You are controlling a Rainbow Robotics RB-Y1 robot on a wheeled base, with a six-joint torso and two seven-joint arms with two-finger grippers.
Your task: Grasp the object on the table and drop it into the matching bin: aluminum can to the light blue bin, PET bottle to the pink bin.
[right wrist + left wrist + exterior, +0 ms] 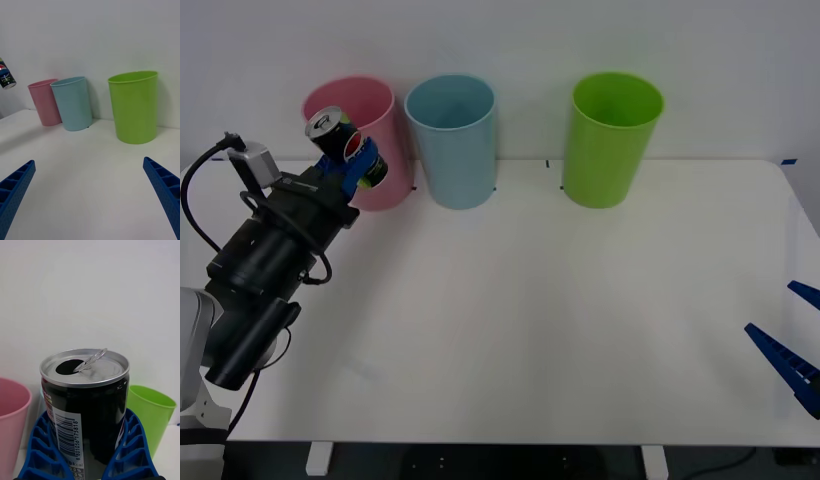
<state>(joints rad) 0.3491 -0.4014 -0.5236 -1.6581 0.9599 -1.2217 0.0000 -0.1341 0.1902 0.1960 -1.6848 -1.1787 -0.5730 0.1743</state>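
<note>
left gripper (352, 160) upper left of frame, jaws clamped on can (340, 140), held tilted above desk (530, 320) in front of pink bin (375, 150). blue bin (451, 140) just right of pink, green bin (612, 138) farther right. right gripper (792, 345) lower right, jaws apart.

Opened dark aluminum can (340, 139) held tilted before pink bin (385, 110), beside light blue bin (452, 140).
</note>
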